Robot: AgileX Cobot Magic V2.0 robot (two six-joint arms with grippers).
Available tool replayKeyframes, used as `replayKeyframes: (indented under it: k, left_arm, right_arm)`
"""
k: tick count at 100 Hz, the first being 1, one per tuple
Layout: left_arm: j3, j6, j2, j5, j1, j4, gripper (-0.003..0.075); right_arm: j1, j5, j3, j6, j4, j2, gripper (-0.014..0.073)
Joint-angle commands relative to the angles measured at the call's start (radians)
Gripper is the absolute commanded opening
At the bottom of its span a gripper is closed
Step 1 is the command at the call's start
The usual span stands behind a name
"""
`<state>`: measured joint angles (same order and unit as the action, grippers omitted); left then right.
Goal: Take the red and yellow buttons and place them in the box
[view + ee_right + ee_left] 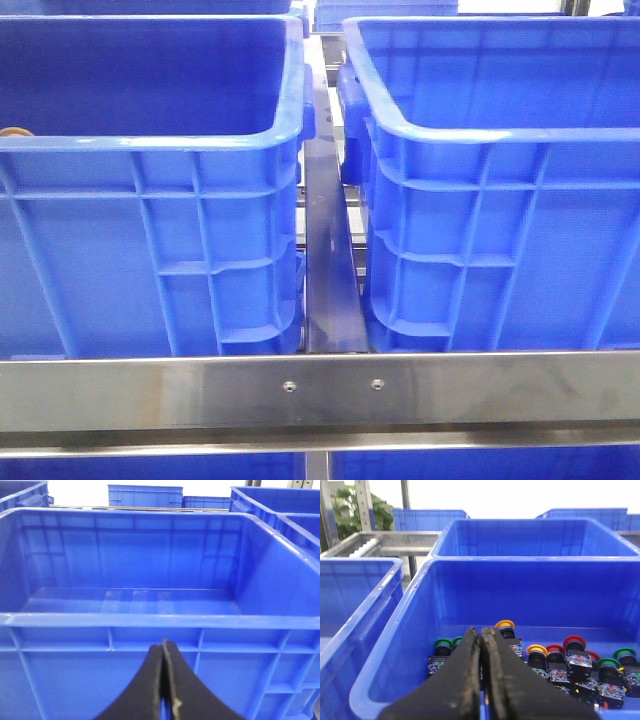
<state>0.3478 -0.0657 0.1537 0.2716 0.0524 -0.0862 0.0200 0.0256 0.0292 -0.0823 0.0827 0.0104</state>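
Observation:
In the left wrist view, a blue crate (530,587) holds a row of push buttons on black bodies. Among them are yellow-capped buttons (504,625) (536,650) and red-capped buttons (574,642) (555,649). My left gripper (481,631) hangs above that crate's near side, shut and empty, and hides some of the buttons. In the right wrist view, the box (100,620) is a blue crate with a bare floor. My right gripper (164,645) is shut and empty, just outside its near ribbed wall. Neither gripper shows in the front view.
Green-capped buttons (442,644) (624,653) lie among the others. The front view shows two blue crates (150,140) (500,130) side by side behind a steel rail (320,385), with a narrow gap between them. More blue crates (350,600) (145,496) stand around.

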Motion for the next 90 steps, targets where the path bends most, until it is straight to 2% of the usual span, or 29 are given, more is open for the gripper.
replayKeyframes:
  k: [1, 15, 36, 46, 55, 70, 75, 82, 90]
  left_arm:
    - [0.078, -0.01, 0.081, -0.062, 0.003, -0.006, -0.002]
    - [0.143, -0.01, 0.21, -0.088, 0.003, -0.015, -0.002]
    - [0.262, -0.01, 0.413, -0.054, 0.003, -0.015, -0.0019]
    - [0.318, -0.01, 0.493, -0.054, 0.003, -0.006, 0.001]
    - [0.365, -0.01, 0.56, -0.054, 0.003, -0.004, 0.0127]
    - [0.423, -0.01, 0.649, -0.054, 0.003, -0.004, 0.0468]
    - [0.439, -0.01, 0.679, -0.054, 0.003, -0.004, 0.0548]
    - [0.462, -0.01, 0.722, -0.052, 0.003, -0.004, 0.0596]
    - [0.495, -0.01, 0.773, -0.032, -0.014, -0.004, 0.0587]
  right_arm:
    - [-0.001, -0.083, -0.017, 0.003, 0.007, 0.023, -0.0068]
    - [-0.001, -0.083, -0.017, 0.003, 0.007, 0.023, -0.0068]
    - [-0.001, -0.083, -0.017, 0.003, 0.007, 0.023, -0.0068]
    - [-0.001, -0.083, -0.017, 0.003, 0.007, 0.023, -0.0068]
    - [-0.001, -0.083, -0.017, 0.003, 0.007, 0.023, -0.0068]
    - [-0.001, -0.083, -0.017, 0.003, 0.007, 0.023, -0.0068]
    - [-0.001, -0.083, -0.017, 0.003, 0.007, 0.023, -0.0068]
    - [-0.001, -0.083, -0.017, 0.003, 0.007, 0.023, -0.0068]
    - [-0.001, -0.083, -0.017, 0.003, 0.007, 0.023, -0.0068]
